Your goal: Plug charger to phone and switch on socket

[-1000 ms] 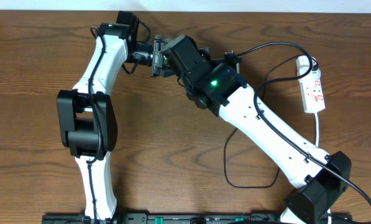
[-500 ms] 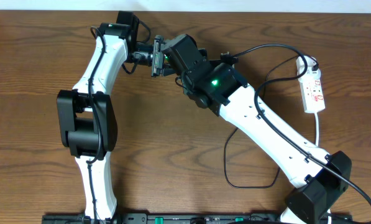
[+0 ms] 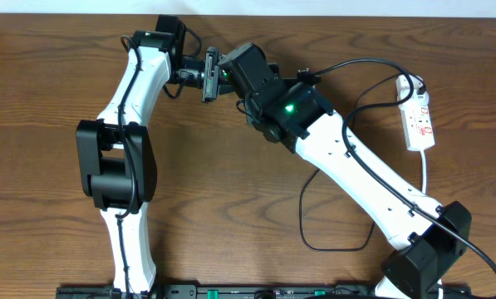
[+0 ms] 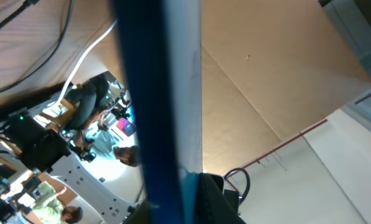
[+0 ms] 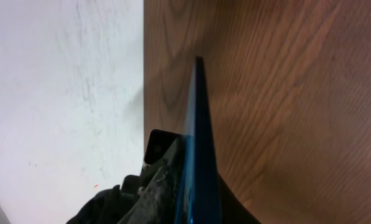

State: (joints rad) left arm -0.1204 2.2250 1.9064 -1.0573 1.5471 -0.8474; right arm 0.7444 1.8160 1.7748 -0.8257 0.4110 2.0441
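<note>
Left of the phone [image 4: 154,93], the left pincer [image 3: 193,75] reaches in toward it at the far side of the desk [image 3: 48,166]. In the left wrist view the phone fills the middle as a broad dark-blue band seen edge-on. It runs out of the bottom of the frame with a dark finger hard against its right side. The pincer therefore looks closed on the phone, holding it up clear of the desk, though the second finger is hidden behind the band.

The phone sits between the two pincers, and from above the wrists cover it almost wholly.

Just right of the phone, the right pincer [image 3: 223,73] meets the left one at an angle, tilted down. Its camera looks straight along the phone, which shows as a thin blue blade narrowing away from the pincer. The blade's long line thus lies on the pincer's own line of approach, with a narrow edge turned toward it. Whether that edge is the port end is not visible. This pincer stands nearly shut, but I cannot tell whether it holds anything, because the bottom of that view is dark blur.

Further right of the phone, the charger [image 3: 372,57] arcs as a thin black cable from beside the right arm [image 3: 356,166] across to the socket [image 3: 419,120]. The socket lies well to the right of the phone. The charger's plug tip cannot be picked out. My reading is that seating the plug depends on keeping it in line with the blade. The right arm is the nearer one for both the cable and the switch.
</note>
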